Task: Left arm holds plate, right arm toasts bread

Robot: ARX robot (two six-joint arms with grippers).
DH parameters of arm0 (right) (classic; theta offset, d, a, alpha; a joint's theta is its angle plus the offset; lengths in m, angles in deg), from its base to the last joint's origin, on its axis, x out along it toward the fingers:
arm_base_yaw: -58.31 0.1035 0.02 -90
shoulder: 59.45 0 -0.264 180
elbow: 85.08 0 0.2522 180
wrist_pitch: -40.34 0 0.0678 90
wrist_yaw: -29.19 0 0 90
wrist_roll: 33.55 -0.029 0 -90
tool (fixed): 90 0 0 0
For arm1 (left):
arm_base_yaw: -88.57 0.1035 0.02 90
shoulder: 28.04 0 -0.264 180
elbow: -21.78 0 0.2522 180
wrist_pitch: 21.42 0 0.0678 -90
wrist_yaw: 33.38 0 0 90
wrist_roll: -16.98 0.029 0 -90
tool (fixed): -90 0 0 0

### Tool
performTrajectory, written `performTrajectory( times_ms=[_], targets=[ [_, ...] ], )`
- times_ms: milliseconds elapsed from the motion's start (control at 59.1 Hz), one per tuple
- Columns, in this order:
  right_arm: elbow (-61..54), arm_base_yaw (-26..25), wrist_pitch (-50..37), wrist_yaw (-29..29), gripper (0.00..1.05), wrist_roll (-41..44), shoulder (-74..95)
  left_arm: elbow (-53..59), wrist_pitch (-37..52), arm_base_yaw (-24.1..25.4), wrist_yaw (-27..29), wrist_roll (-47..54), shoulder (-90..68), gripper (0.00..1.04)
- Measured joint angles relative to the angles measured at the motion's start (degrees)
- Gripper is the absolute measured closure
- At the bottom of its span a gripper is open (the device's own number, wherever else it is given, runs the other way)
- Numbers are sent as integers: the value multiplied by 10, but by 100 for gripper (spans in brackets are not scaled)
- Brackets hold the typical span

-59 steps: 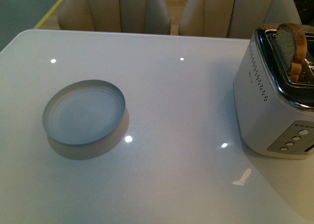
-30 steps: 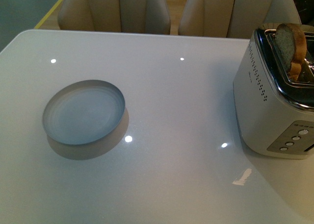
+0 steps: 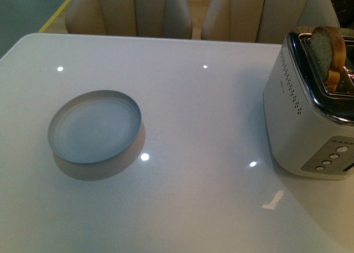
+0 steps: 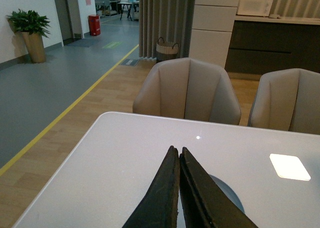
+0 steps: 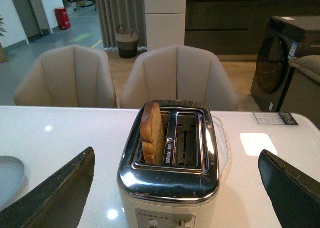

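The pale blue-white plate (image 3: 95, 127) lies empty on the white table, left of centre; part of it shows behind the fingers in the left wrist view (image 4: 227, 194) and at the edge of the right wrist view (image 5: 9, 175). The bread (image 3: 327, 51) stands upright in the left slot of the silver toaster (image 3: 301, 120), sticking out of the top; it also shows in the right wrist view (image 5: 152, 133). My left gripper (image 4: 176, 150) is shut and empty, above the table short of the plate. My right gripper (image 5: 177, 158) is wide open, in front of the toaster (image 5: 170, 183). Neither arm shows in the front view.
Two beige chairs (image 3: 133, 12) stand behind the table's far edge. The toaster's buttons (image 3: 332, 156) face the front. The table's left edge (image 4: 65, 168) drops to a wooden floor.
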State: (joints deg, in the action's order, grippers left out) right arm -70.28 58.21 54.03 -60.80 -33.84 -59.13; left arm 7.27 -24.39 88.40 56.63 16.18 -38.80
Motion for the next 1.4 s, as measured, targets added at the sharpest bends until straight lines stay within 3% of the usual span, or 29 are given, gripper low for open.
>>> performTrajectory(
  times_ms=[169, 761, 862, 964, 1234, 1403],
  targets=[
    [0, 0, 0, 0, 9, 0, 0, 0, -102, 0, 0, 1, 92, 102],
    [0, 0, 0, 0, 9, 0, 0, 0, -107, 0, 0, 1, 104, 101],
    [0, 0, 0, 0, 9, 0, 0, 0, -107, 0, 0, 1, 104, 83],
    [0, 0, 0, 0, 9, 0, 0, 0, -107, 0, 0, 1, 104, 57],
    [0, 0, 0, 0, 9, 0, 0, 0, -107, 0, 0, 1, 104, 8],
    [0, 0, 0, 0, 9, 0, 0, 0, -107, 0, 0, 2, 104, 7]
  ],
)
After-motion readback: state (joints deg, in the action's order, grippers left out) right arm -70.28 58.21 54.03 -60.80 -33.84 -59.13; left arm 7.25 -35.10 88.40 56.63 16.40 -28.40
